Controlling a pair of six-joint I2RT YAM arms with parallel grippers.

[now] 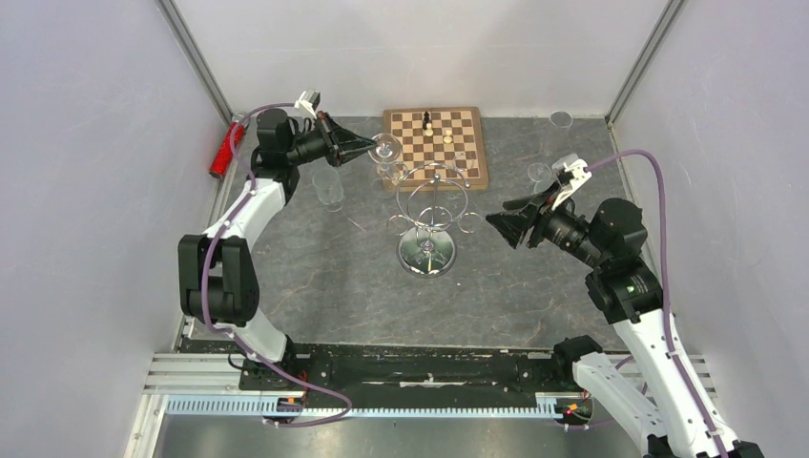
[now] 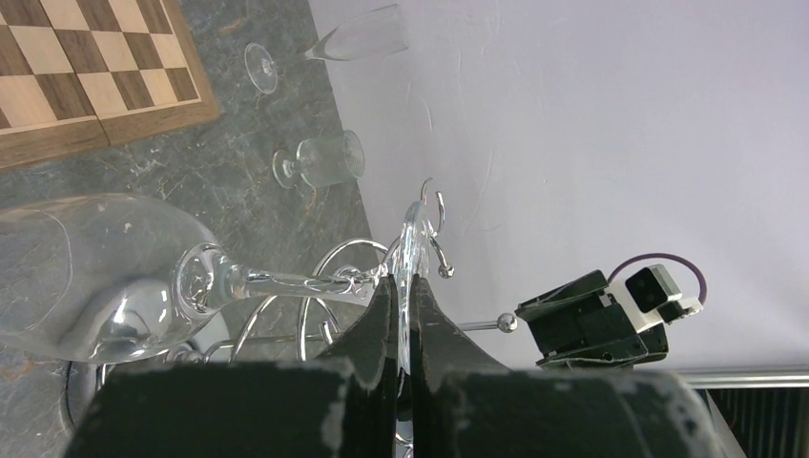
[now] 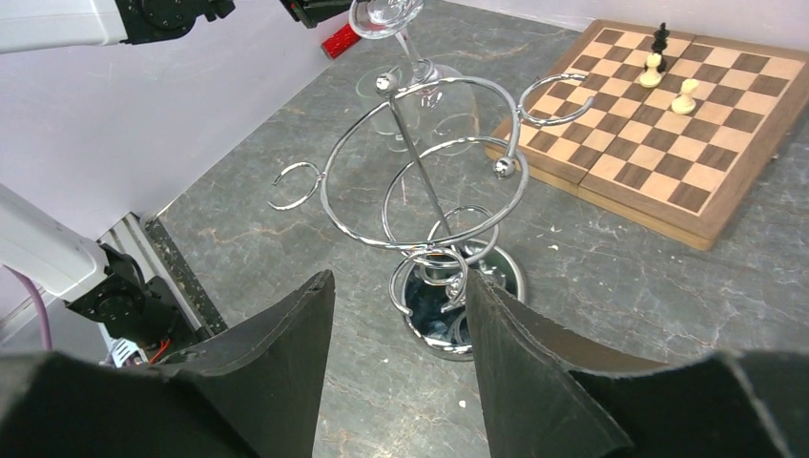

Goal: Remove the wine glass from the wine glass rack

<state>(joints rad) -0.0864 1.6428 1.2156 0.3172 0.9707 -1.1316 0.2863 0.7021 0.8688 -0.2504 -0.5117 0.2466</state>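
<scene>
The wine glass [image 2: 95, 277] hangs upside down, foot up and bowl down, at the far-left side of the wine glass rack [image 1: 426, 256]. Its thin foot is pinched edge-on between the fingers of the left gripper [image 2: 405, 286]. In the left wrist view the stem runs from that pinched foot across the chrome loops. One curled wire lies right against the stem, and the view does not show whether the stem is inside that loop or merely in front of it. The bowl is above the table [image 1: 324, 286] and does not touch it.

The rack stands upright on its round mirrored base near the middle of the table, with its loop arms spread around the central post.

The right gripper [image 1: 506, 224] is on the opposite side of the rack, pointing toward it with a gap between them. Its fingers are spread wide and hold nothing.

Behind the rack lies a wooden chessboard [image 1: 458, 143] with a few chess pieces [image 3: 658, 57] standing on it, one dark and two pale. A clear tumbler [image 1: 329, 186] stands on the table near the left arm. Two small stemmed glasses stand to the right of the board, close together toward the right wall. A red object [image 1: 221, 151] lies at the table's left edge.
</scene>
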